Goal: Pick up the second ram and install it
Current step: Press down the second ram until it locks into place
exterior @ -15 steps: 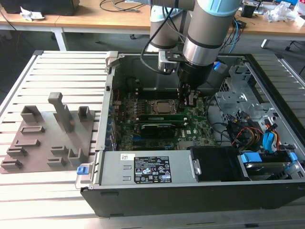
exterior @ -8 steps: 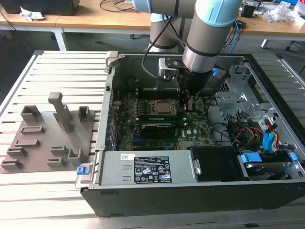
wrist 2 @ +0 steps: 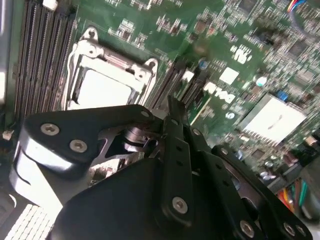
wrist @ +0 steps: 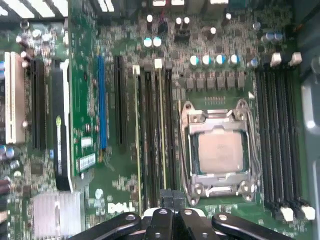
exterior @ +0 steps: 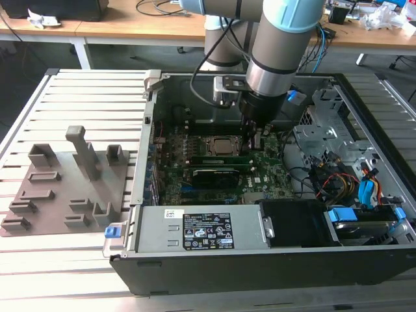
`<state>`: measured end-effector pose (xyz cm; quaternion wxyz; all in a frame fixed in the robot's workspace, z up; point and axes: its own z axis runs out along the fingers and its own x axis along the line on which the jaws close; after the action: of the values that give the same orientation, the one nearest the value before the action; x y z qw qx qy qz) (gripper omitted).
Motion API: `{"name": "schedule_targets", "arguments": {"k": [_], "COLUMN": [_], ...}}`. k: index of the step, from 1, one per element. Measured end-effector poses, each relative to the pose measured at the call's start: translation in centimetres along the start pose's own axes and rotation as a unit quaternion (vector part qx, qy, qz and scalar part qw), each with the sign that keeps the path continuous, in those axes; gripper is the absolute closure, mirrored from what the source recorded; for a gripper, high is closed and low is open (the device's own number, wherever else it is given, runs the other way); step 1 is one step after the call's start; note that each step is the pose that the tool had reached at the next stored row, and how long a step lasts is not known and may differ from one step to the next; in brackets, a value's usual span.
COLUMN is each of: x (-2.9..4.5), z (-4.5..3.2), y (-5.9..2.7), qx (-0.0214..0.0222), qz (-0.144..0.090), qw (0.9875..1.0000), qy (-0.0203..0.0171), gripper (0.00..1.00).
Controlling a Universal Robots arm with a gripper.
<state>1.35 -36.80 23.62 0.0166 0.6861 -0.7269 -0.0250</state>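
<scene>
Reaching down into an open computer case (exterior: 195, 229) that is lying on its side on a slatted table (exterior: 78, 91), the robot arm is holding its gripper (wrist: 168, 196) low over the green motherboard (wrist: 90, 80). The case is lying this way, it appears, so that the board is facing up and the arm can work from straight above.

The second ram (wrist: 161, 125) is standing on edge in a slot just beside the CPU socket (wrist: 217, 150), with another thin green stick (wrist: 136, 140) sitting 2 slots away and running parallel to it. A stick is held upright like this because the slot takes it edge-first.

In the first wrist view the 2 dark fingers are lying pressed together with no gap between them, and nothing is visibly pinched there. Their tips are sitting over 1 end of the second ram. They are probably acting as 1 blunt pusher for seating the stick. Whether they are actually touching it, or whether the stick is fully down in its slot, I cannot tell.

A bank of 4 dark slots (wrist: 277, 135) is flanking the socket's far side. The wider black expansion card (wrist: 60, 130) is sitting well apart from the gripper. A grey fixture plate (exterior: 65, 188) with upright blocks is lying on the table at the exterior view's left, near the case, presumably so that parts stay within the arm's reach.
</scene>
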Motion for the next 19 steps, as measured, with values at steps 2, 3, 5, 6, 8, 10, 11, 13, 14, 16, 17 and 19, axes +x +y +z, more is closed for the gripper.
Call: {"name": "schedule_targets", "arguments": {"k": [2, 3, 5, 6, 8, 10, 11, 13, 14, 16, 17, 19], "x": [0.09, 0.11, 0.19, 0.27, 0.38, 0.46, 0.49, 0.49, 0.46, 0.43, 0.41, 0.34], "z": [0.09, 0.11, 0.21, 0.28, 0.38, 0.5, 0.89, 1.27, 1.03, 0.82, 0.79, 0.72], "y": [1.47, 1.92, 3.43, 4.72, 6.47, 8.03, 8.18, 8.32, 8.26, 7.39, 6.96, 5.7], "qx": [0.0014, 0.0017, 0.0024, 0.003, 0.0038, 0.0044, 0.0044, 0.0045, 0.0048, 0.0041, 0.0035, 0.0012], "qz": [0.0, 0.0, 0.0, 0.0, 0.0, 0.0, 0.0, 0.0, 0.0, 0.0, 0.0, 0.0], "qw": [1.0, 1.0, 1.0, 1.0, 1.0, 1.0, 1.0, 1.0, 1.0, 1.0, 1.0, 1.0], "qy": [-0.0001, -0.0001, -0.0002, -0.0001, -0.0002, -0.0003, 0.0, -0.0004, -0.0012, -0.0007, -0.0006, -0.0007], "gripper": [0.9, 0.9, 0.9, 0.9, 0.9, 0.9, 0.9, 0.9, 0.9, 0.9, 0.9, 0.9]}}
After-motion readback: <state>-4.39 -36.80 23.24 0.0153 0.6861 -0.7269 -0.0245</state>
